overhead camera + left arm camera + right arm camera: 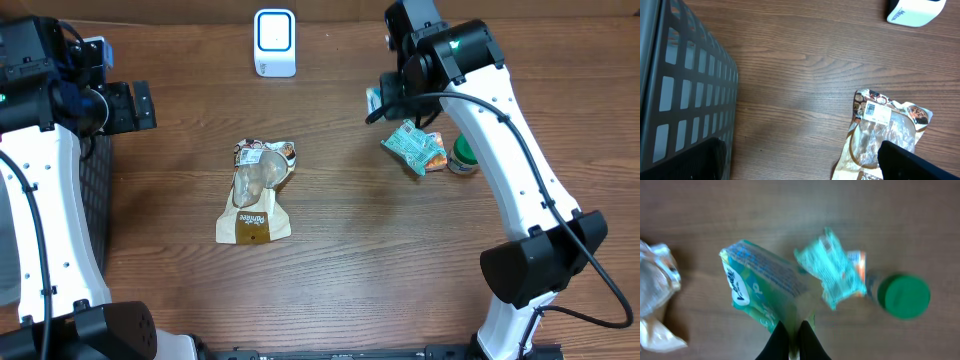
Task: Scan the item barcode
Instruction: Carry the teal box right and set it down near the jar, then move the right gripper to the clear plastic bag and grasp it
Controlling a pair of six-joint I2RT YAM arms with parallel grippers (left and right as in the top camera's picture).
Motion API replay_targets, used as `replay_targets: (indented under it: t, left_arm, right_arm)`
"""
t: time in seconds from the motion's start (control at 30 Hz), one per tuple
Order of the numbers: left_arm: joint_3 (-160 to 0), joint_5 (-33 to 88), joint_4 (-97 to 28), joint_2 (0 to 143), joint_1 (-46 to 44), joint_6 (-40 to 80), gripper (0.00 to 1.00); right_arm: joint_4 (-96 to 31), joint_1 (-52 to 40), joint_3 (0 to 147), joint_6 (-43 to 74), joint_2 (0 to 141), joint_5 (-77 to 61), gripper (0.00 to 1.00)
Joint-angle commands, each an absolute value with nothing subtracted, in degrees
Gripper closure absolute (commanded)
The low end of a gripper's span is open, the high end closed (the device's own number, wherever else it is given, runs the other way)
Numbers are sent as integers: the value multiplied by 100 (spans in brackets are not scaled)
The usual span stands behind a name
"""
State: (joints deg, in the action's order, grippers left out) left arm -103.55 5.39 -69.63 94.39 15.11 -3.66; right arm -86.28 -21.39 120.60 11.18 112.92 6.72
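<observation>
While looking down from overhead, found the right gripper (383,100) over the far right part of the wooden table (340,260), with jaws pinched tight on a green tissue pack (765,287). Saw that pack held up off the wood in the right wrist view, gripped at its lower edge by the dark fingertips (777,340), with its printed face turned up and to the left. Could not make out a barcode on it, and found the print too blurred to read. Spotted the white scanner (274,42) at the far edge of the table, upright, well to the left of the held pack and apart from it. Noted a crumpled teal packet partly over an orange one (415,147) lying on the table just below the gripper, and a green-capped bottle (463,155) at its right side. Could not tell whether touching or merely beside. Found a brown snack bag (257,192) flat near the middle of the table, with a white label near its top end, apart from the other things. Found the left gripper (130,105) at the far left, with jaws spread wide and holding nothing, beside a dark slotted basket (685,90). Saw through the left wrist camera the basket wall on the left, the snack bag at lower right partly behind one finger, and a corner of the scanner at top right.
</observation>
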Motion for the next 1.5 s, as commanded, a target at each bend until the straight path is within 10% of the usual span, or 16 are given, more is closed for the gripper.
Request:
replay_targets:
  t: [0.0, 0.53, 0.73, 1.17, 1.47]
  left_arm:
    - [-10429, 537, -6963, 9445, 1535, -515, 0]
    - [-10429, 537, -6963, 9445, 1535, -515, 0]
    - [-10429, 539, -6963, 9445, 1535, -515, 0]
    - [-10429, 539, -6963, 9445, 1535, -515, 0]
    - [-10429, 539, -6963, 9445, 1535, -515, 1]
  right_arm:
    - [-8882, -2075, 11865, 1223, 11266, 591, 96]
    - [-8597, -1337, 9957, 1223, 11268, 1389, 96]
    - [-8573, -1225, 9948, 1197, 11268, 1391, 38]
    - [-8488, -1232, 10510, 1199, 11266, 541, 44]
    - [-7655, -1361, 10560, 1214, 11325, -1828, 29]
